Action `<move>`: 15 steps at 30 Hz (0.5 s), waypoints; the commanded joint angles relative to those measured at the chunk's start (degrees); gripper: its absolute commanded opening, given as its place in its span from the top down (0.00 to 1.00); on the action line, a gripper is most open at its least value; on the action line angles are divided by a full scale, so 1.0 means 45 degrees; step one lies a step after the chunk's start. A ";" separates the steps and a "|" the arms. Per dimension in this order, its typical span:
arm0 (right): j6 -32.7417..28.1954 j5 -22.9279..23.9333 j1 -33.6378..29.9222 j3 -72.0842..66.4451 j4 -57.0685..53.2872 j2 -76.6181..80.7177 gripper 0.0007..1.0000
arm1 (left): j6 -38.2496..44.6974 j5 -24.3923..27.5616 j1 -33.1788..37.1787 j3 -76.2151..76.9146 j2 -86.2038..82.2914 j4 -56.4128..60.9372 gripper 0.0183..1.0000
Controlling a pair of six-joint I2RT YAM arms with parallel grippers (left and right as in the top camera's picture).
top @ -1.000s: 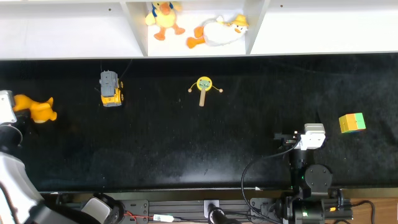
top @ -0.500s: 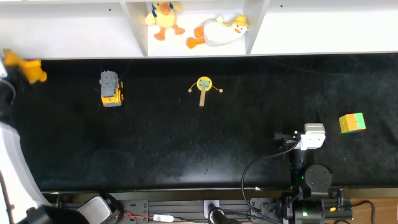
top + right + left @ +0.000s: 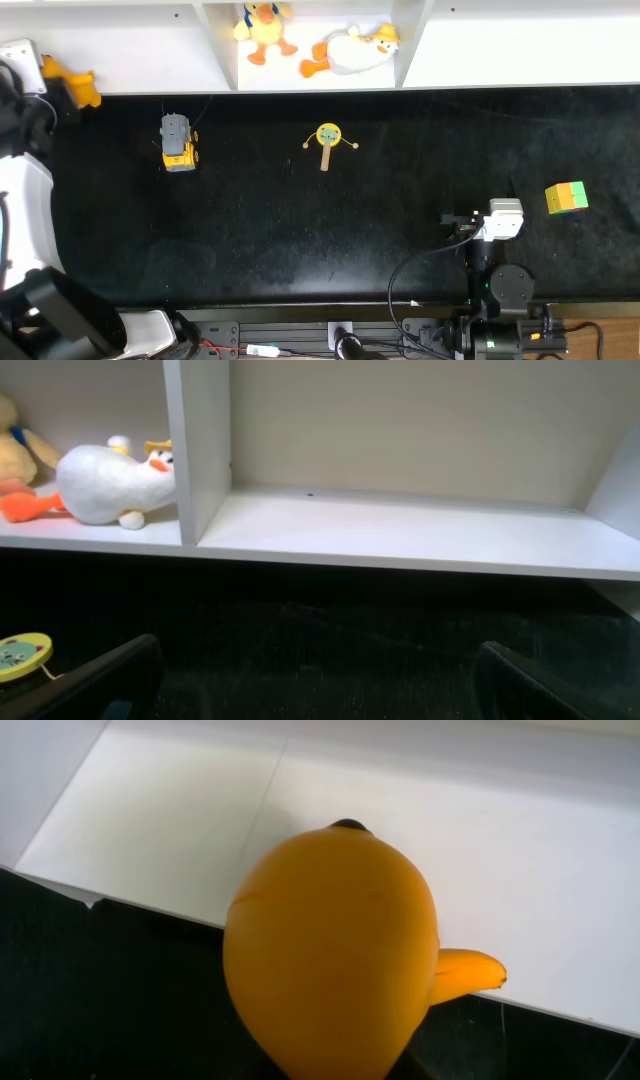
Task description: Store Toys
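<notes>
Clamped in left end effector [image 3: 48, 82]: orange toy [image 3: 330, 950]. Raised off tabletop [image 3: 300, 220] over last second, now at lip of shelf's left compartment [image 3: 130, 45]. Placement likely next; release pending. At right end effector [image 3: 315, 670]: spread wide, nothing held.

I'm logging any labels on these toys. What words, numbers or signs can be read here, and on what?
None can be read.
Hand drum: a small greenish picture on its yellow disc, too small to make out.
Toy truck, coloured cube, orange toy, yellow duck, white duck: no print shows.
</notes>
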 commanded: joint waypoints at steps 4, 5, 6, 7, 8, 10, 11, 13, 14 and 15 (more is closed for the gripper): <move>0.0136 -0.0087 -0.0083 -0.0175 0.0068 -0.0083 0.00 | -0.0083 -0.1234 -0.0117 0.0855 0.0180 0.0053 0.98; 0.0136 -0.0087 -0.0083 -0.0175 0.0063 -0.0083 0.00 | -0.0073 -0.1268 -0.0117 0.0952 0.0180 -0.0024 0.98; 0.0136 -0.0087 -0.0083 -0.0175 0.0068 -0.0083 0.00 | -0.0024 -0.1263 -0.0121 0.1083 0.0180 -0.0146 0.98; 0.0136 -0.0087 -0.0083 -0.0175 0.0063 -0.0083 0.00 | 0.0034 -0.1273 -0.0146 0.1190 0.0180 -0.0223 0.98; 0.0136 -0.0087 -0.0083 -0.0175 0.0068 -0.0083 0.00 | 0.0121 -0.1268 -0.0175 0.1297 0.0180 -0.0248 0.98; 0.0136 -0.0087 -0.0083 -0.0175 0.0063 -0.0083 0.01 | 0.0146 -0.1258 -0.0228 0.1409 0.0180 -0.0131 0.98; 0.0136 -0.0087 -0.0083 -0.0175 0.0068 -0.0083 0.00 | 0.0141 -0.1253 -0.0248 0.1418 0.0180 0.0000 0.98; 0.0136 -0.0087 -0.0083 -0.0175 0.0063 -0.0083 0.00 | 0.0141 -0.1258 -0.0316 0.1418 0.0223 0.0306 0.98; 0.0136 -0.0087 -0.0083 -0.0175 0.0063 -0.0083 0.01 | 0.0141 -0.1258 -0.0330 0.1418 0.0267 0.0413 0.98; 0.0131 -0.0087 -0.0083 -0.0175 0.0063 -0.0083 0.00 | 0.0131 -0.1253 -0.0330 0.1418 0.0325 0.0510 0.98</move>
